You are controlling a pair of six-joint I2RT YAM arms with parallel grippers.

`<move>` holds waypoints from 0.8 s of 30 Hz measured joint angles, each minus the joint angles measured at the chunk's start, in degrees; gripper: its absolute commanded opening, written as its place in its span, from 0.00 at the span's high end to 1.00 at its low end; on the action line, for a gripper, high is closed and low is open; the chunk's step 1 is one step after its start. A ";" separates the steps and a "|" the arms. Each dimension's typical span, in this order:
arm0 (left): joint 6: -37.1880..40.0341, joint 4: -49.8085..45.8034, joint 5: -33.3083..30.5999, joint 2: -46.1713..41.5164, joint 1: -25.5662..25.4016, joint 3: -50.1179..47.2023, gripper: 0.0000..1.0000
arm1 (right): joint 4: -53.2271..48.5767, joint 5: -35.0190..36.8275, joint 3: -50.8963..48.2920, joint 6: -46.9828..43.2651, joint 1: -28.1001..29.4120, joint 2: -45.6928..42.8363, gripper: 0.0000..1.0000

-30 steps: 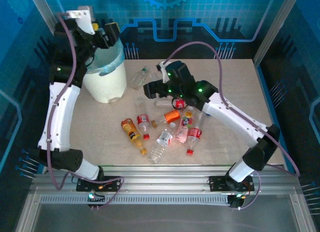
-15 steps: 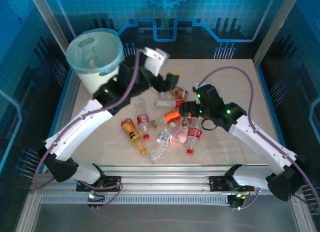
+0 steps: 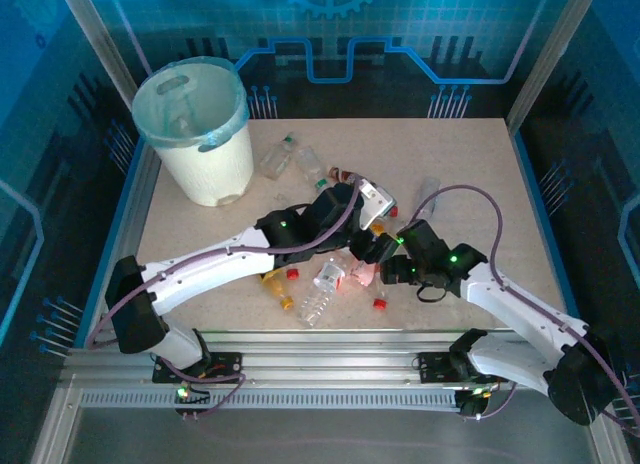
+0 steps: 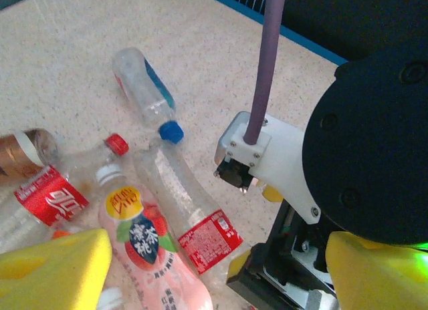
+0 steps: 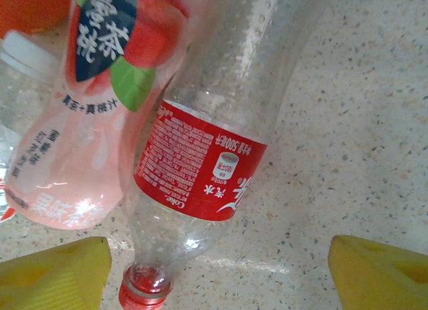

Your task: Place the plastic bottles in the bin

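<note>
The bin (image 3: 215, 174) stands upright at the far left corner of the desk (image 3: 470, 154), its blue-green bag folded over the rim. The plastic bottles lie out on the desk, some of them close to the bin. Most of them are heaped in the middle, where both arms meet.

The left arm (image 3: 220, 269) reaches across from the near left, and the left jaws hang over the heap with their yellow pads (image 4: 53, 266) wide apart, gripping nothing. Below them in the left wrist view lie a pink peach-tea bottle (image 4: 144, 250), a clear bottle with a red label (image 4: 194, 216) just beside it, a second red-labelled bottle (image 4: 50, 203) and a brown one (image 4: 20, 153) at the left edge. A clear bottle with a blue cap (image 4: 144, 96) lies a little farther out.

The right arm (image 3: 500, 289) comes in from the near right. The right jaws are also apart, one pad on either side of the neck end of the clear red-labelled bottle (its red cap (image 5: 142, 293) sits between them, nearer the left pad) and neither pad touches it. The pink bottle lies against this one.

Away from the heap, two clear bottles (image 3: 275, 162) lie near the bin, another (image 3: 428, 194) lies toward the right side, and an orange one (image 3: 278, 289) and a clear one (image 3: 322, 289) lie at the near edge of the pile.
</note>
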 measured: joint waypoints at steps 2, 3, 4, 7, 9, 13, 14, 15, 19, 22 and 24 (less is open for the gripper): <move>-0.92 0.11 0.20 0.00 0.00 -0.90 0.15 | 1.25 -0.44 -0.87 0.52 -0.20 1.18 0.15; -1.18 0.07 0.20 0.00 0.00 -1.33 0.15 | 1.99 -0.81 -1.31 0.72 -0.26 1.90 0.16; -1.20 0.04 0.17 0.00 0.00 -1.70 0.15 | 2.47 -1.40 -1.60 0.94 -0.42 2.56 0.16; -1.16 -0.07 0.13 0.00 0.00 -2.67 0.14 | 4.33 -2.95 -2.21 1.51 -1.27 4.48 0.16; -1.14 -0.35 -0.04 0.00 0.00 -2.91 0.14 | 5.46 -3.65 -2.34 1.84 -2.10 5.62 0.17; -0.92 -0.39 -0.07 -0.04 0.00 -2.89 0.14 | 6.43 -5.01 -2.36 2.03 -4.09 6.93 0.18; -0.81 -0.42 -0.07 -0.04 0.00 -2.89 0.14 | 6.60 -5.33 -2.36 2.03 -4.59 6.99 0.18; -0.61 -0.39 -0.07 -0.04 0.00 -2.89 0.14 | 6.78 -5.64 -2.36 2.05 -5.07 7.02 0.18; 0.44 -0.39 -0.07 -0.04 0.00 -2.78 0.13 | 7.96 -7.19 -2.93 2.05 -6.82 7.23 0.17; 0.96 -0.81 -0.07 -0.02 0.00 -1.99 0.13 | 8.81 -9.20 -3.06 2.05 -7.54 8.44 0.17; 1.01 -0.83 -0.04 -0.02 0.00 -1.18 0.13 | 9.99 -10.67 -2.95 2.05 -7.72 9.68 0.16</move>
